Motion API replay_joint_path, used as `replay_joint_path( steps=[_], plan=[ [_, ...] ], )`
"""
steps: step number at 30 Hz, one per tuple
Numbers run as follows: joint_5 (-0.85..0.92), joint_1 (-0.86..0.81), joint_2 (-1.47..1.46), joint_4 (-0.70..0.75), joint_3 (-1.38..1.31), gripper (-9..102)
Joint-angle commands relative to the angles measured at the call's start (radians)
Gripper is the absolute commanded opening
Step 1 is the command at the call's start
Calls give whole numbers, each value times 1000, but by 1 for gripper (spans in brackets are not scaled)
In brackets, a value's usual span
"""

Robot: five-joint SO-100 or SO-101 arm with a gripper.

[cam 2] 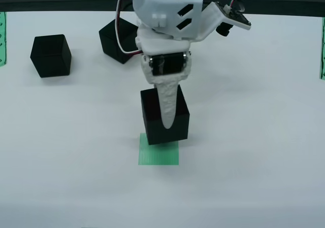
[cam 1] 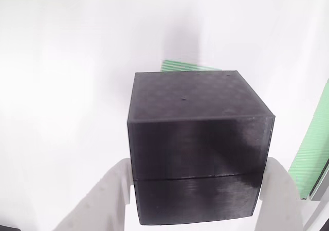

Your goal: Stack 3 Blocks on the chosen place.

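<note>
The white table [cam 2: 254, 136] carries two black cubes in the upper left of the fixed front view: one [cam 2: 50, 55] at far left, another [cam 2: 118, 40] near top centre. A green-striped square patch [cam 2: 158, 153] lies flat at lower centre. Narrow green striped strips [cam 2: 2, 37] lie along the left and right frame edges.

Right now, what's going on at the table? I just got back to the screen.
The gripper holds one black cube between its white fingers, just over the back edge of the green striped patch; whether it is already touching down is unclear. Nothing else is on the patch. In the fixed front view, two more cubes wait farther back: one at far left, one beside the arm.
</note>
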State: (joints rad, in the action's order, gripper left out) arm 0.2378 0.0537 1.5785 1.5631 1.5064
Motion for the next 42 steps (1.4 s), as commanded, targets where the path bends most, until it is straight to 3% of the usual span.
replay_joint_path(
  steps=[1, 10, 28, 42],
  plan=[
    [-31, -43, -52, 9, -100, 14],
    [-129, -54, -170, 9, -126, 14],
    [-146, -38, -272, 6, -227, 14],
    [-130, -40, -275, -6, -218, 26]
  ],
)
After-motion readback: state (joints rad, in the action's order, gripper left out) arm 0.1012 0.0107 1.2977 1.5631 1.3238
